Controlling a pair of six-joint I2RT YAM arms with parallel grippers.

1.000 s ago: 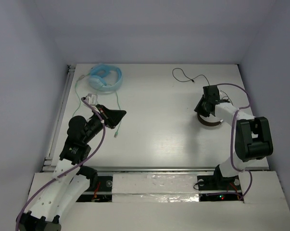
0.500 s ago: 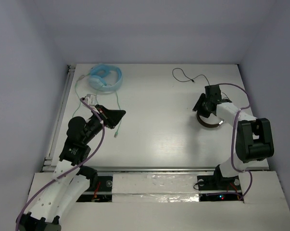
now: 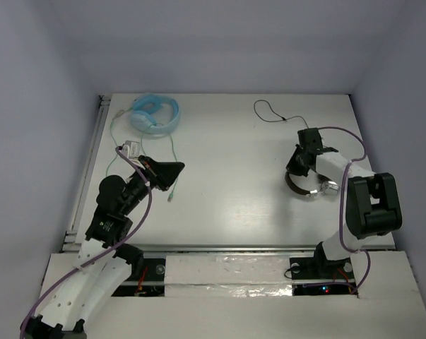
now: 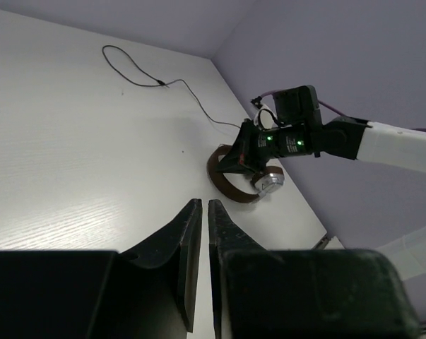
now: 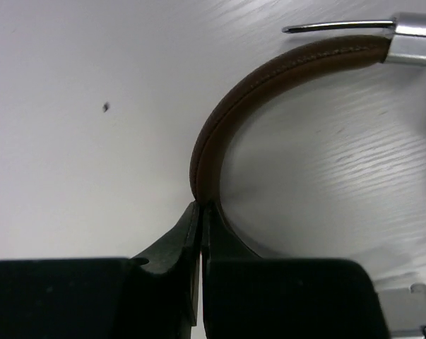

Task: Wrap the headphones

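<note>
The headphones lie at the right of the table, with a brown headband and a silver earcup. Their thin black cable trails toward the back of the table. My right gripper is shut over the headband's left side; in the right wrist view its tips meet over the brown band. My left gripper is shut and empty, held above the table's left half and far from the headphones. In the left wrist view it points toward them.
A light blue headset lies at the back left, and its pale green cable runs forward past my left gripper. A metal rail lines the table's left edge. Walls close in the left, right and back.
My right gripper has turned and pulled the headband a little toward the near side. The silver earcup now shows to its right. My left arm has barely moved.
</note>
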